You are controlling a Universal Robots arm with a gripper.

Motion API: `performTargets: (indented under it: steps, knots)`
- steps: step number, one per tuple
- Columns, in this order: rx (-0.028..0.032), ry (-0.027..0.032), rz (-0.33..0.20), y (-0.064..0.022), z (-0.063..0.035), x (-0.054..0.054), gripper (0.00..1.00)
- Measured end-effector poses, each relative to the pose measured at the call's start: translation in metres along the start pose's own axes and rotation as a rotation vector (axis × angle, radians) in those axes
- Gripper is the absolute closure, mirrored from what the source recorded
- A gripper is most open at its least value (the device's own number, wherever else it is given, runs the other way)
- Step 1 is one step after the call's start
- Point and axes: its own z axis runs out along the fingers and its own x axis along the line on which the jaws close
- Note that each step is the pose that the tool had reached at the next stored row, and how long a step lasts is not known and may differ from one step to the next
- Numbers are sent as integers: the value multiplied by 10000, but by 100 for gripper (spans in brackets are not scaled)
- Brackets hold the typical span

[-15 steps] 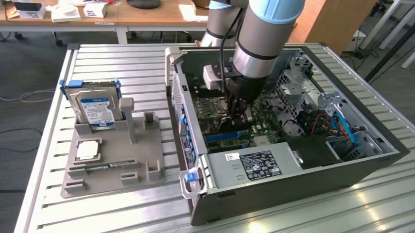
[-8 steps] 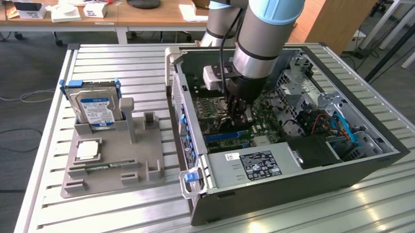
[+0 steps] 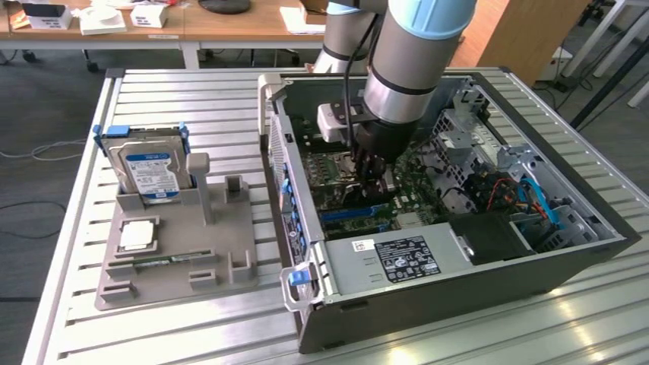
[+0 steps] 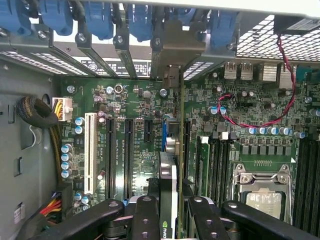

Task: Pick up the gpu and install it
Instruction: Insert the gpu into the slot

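The gpu (image 4: pixel 168 175) is seen edge-on as a thin black card with a green logo near my fingers. It stands upright inside the open computer case (image 3: pixel 568 258), over the green motherboard (image 4: pixel 135 100). Its metal bracket end reaches toward the rear slot covers (image 4: pixel 170 50). My gripper (image 4: pixel 172 212) is shut on the card, with one black finger (image 4: pixel 145 215) on each side of it. The card lies along a blue slot (image 4: pixel 164 135), and I cannot tell whether it is seated. In the exterior view my gripper (image 3: pixel 371 179) reaches down into the middle of the case.
A grey holder (image 3: pixel 172 251) on the slatted table (image 3: pixel 81 319) carries a silver hard drive (image 3: pixel 149 169), a square chip (image 3: pixel 138 236) and a green memory stick (image 3: pixel 163 261). Inside the case are the power supply (image 3: pixel 406 258), black slots (image 4: pixel 127 155), the processor socket (image 4: pixel 262 187) and a red-black wire (image 4: pixel 280 100).
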Motion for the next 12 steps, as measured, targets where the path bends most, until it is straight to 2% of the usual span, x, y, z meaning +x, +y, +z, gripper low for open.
performTargets:
  steps: [12]
  knots:
    - [-1,-2,-24,0,16,0,73]
